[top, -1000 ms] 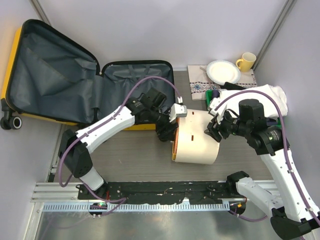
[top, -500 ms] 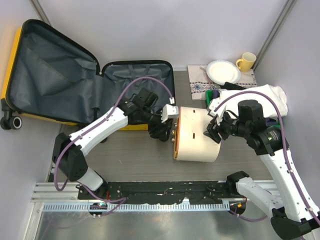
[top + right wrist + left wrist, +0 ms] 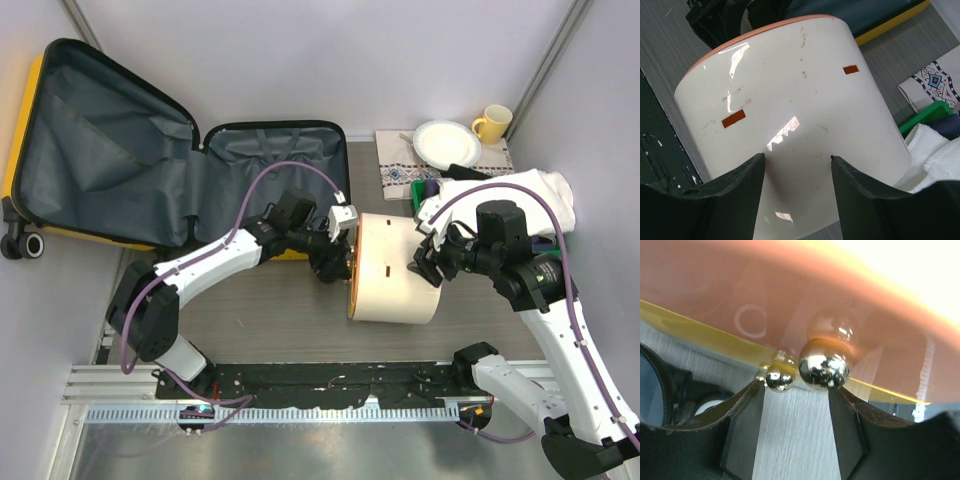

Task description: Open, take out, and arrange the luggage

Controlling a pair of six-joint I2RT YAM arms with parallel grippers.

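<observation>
The yellow luggage lies open at the back left, its dark grey lining showing and nothing inside; its yellow edge also shows in the right wrist view. A large cream cylinder with an orange end lies on its side in front of it. My left gripper is at the orange end. In the left wrist view it stands open, with two gold clasp balls just at its fingertips. My right gripper is open at the cylinder's other side, its fingertips against the cream wall.
A white cloth and a green tray lie at the right, behind my right arm. Further back are a patterned mat, a white plate and a yellow mug. Walls close in on both sides.
My left wrist has shifted a little up and right along the cylinder's orange end, and the forearm has dropped lower. The cylinder and my right arm have barely moved.
</observation>
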